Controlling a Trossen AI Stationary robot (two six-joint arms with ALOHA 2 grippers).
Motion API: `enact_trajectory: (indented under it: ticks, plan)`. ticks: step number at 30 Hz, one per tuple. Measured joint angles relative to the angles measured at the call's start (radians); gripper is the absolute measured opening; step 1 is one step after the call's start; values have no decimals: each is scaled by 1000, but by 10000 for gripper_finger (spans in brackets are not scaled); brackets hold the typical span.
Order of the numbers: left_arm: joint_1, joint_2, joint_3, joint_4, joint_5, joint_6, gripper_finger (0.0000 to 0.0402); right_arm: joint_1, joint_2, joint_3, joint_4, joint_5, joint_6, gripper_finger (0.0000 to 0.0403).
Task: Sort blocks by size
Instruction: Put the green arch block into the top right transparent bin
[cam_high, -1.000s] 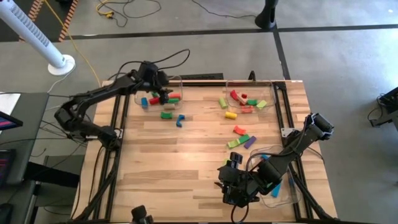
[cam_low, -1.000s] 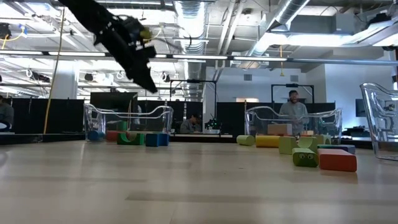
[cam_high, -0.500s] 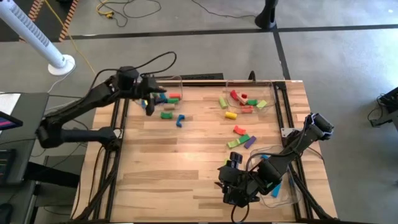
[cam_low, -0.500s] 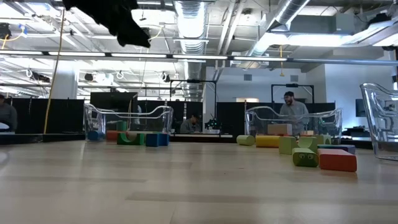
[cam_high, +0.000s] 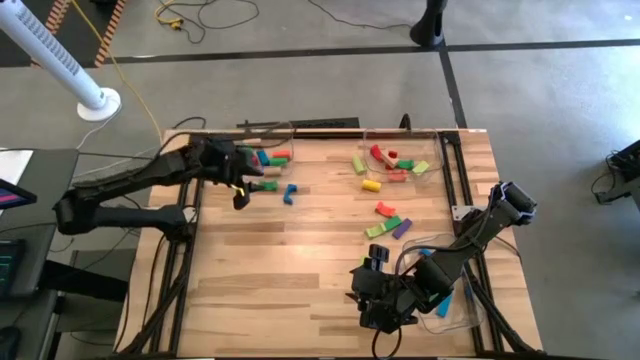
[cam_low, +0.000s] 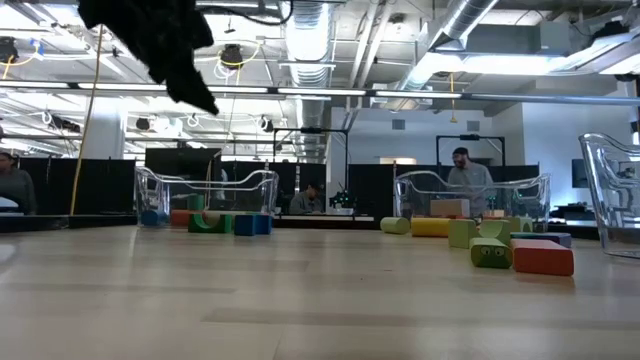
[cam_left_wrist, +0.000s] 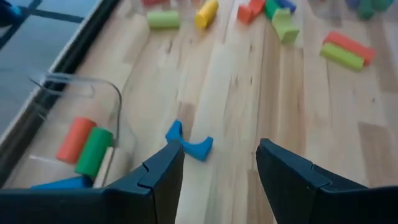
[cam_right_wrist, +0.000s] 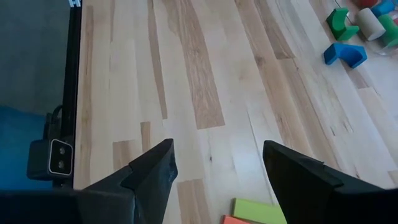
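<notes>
From above, the left gripper (cam_high: 240, 196) hangs at the frame's left-centre, jaws spread and empty, beside the small blue arch-shaped wooden block (cam_high: 290, 192); other wooden blocks sit upper centre. The right gripper (cam_high: 368, 303) waits low, right of centre, spread wide. In the left wrist view, the blue arch lies on the table beyond the left finger's tip. It looks light, rigid and smooth; pinching its flat sides seems safest.

No text, label, brand, number or sign can be read in any view.
</notes>
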Motion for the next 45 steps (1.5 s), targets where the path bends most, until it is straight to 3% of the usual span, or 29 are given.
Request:
enact_trajectory:
  ticks: [7, 17, 33, 42, 45]
  plan:
    - [-17, -1, -115, 80, -13, 43, 193, 0, 0, 0, 0, 0, -4, 274]
    - [-17, 31, -177, 111, -32, 49, 192, 0, 0, 0, 0, 1, -3, 274]
    - [21, 428, -155, 158, -369, 244, 192, -1, 0, 0, 0, 3, 0, 274]
    - [22, 508, -128, 199, -411, 311, 192, -1, 0, 0, 0, 3, 0, 274]
    - [18, 502, -128, 191, -357, 308, 192, -1, 0, 0, 0, 3, 0, 274]
